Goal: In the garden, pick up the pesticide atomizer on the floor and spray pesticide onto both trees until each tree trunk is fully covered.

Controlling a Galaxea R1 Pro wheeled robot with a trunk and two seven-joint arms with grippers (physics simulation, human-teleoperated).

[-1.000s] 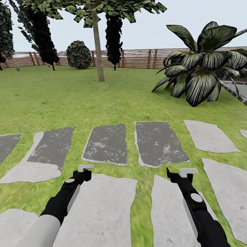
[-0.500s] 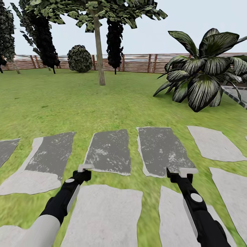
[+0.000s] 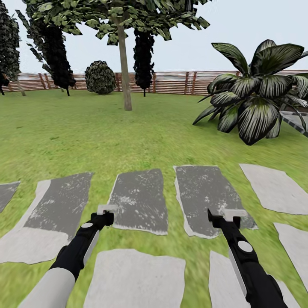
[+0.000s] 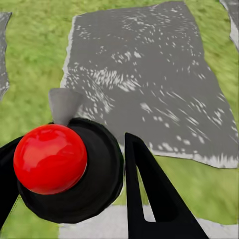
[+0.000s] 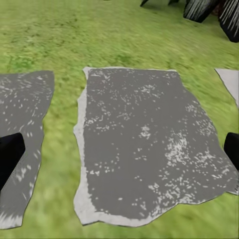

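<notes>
The pesticide atomizer (image 4: 94,164), a dark round body with a red cap and a grey nozzle, sits between the black fingers (image 4: 149,194) of my left gripper (image 3: 105,212), which is shut on it. In the head view that gripper hangs low over a dark paving stone (image 3: 139,201). My right gripper (image 3: 229,215) is open, its tips wide apart over another dark stone (image 5: 144,149). One tree with a thin-looking grey-brown trunk (image 3: 125,72) stands far ahead on the lawn, its leafy crown (image 3: 115,15) above.
A brown slat fence (image 3: 171,82) closes the far side of the garden. A broad-leaved striped plant (image 3: 256,98) stands at the right, a round bush (image 3: 100,77) and dark narrow trees (image 3: 55,47) by the fence. Grey stepping stones (image 3: 137,278) lie in the grass below my arms.
The whole view has shifted: the stones slide toward the bottom of the head view and the tree and fence sit lower and slightly nearer. Both arms keep their pose.
</notes>
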